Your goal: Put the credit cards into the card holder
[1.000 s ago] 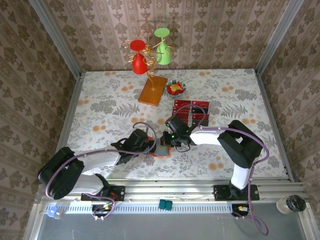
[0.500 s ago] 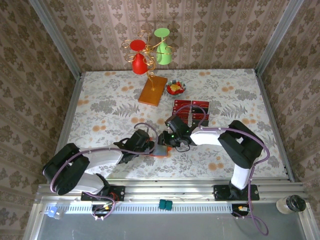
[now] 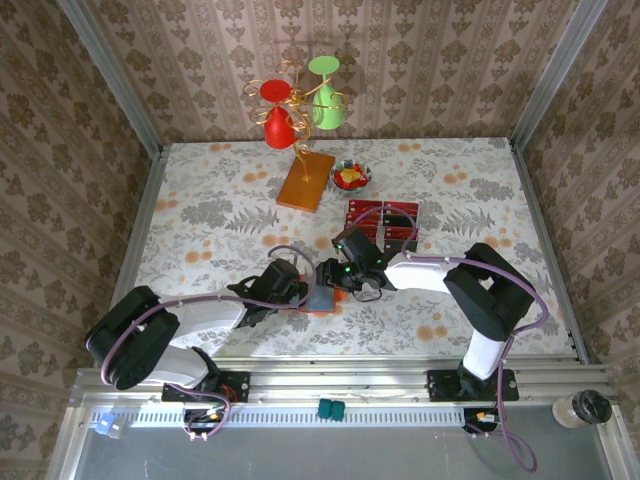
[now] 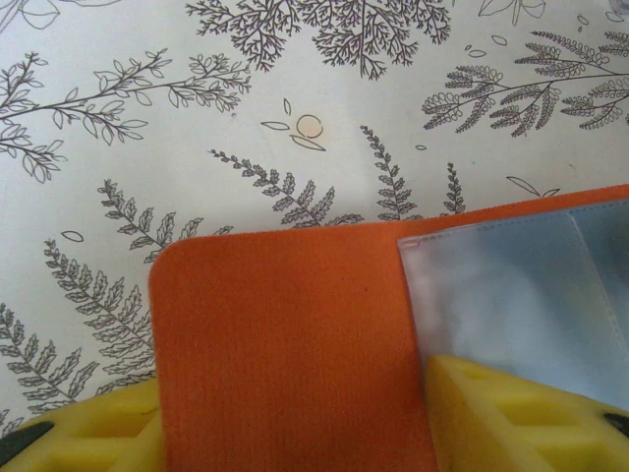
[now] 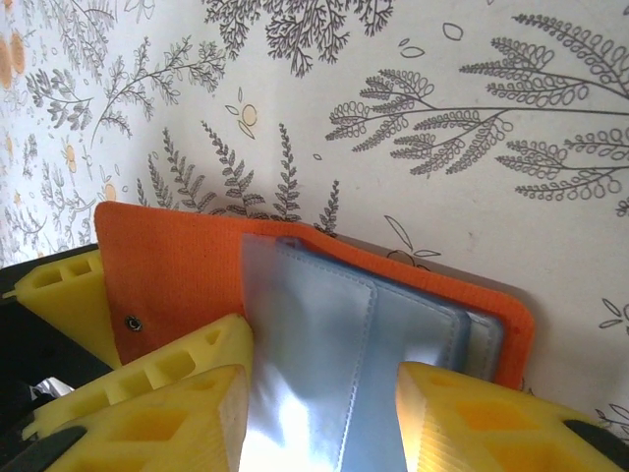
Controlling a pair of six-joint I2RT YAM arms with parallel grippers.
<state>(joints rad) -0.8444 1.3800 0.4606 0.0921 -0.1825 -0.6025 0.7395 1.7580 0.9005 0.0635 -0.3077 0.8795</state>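
An orange card holder (image 5: 187, 261) sits open on the flowered table (image 3: 200, 220), its clear sleeves (image 5: 324, 334) showing. The left gripper (image 4: 293, 418) straddles its cover flap (image 4: 285, 334), though whether it grips cannot be told. The right gripper (image 5: 319, 418) hangs released over the sleeves. Beyond the holder, red credit cards (image 3: 383, 215) lie in rows, and farther back sits a wooden board (image 3: 306, 181).

Floral surface (image 3: 200, 230): wooden board (image 3: 306, 182) and little bowl (image 3: 351, 177) up at 12, credit cards (image 3: 383, 222) around 2, card holder (image 3: 322, 299) at 6.
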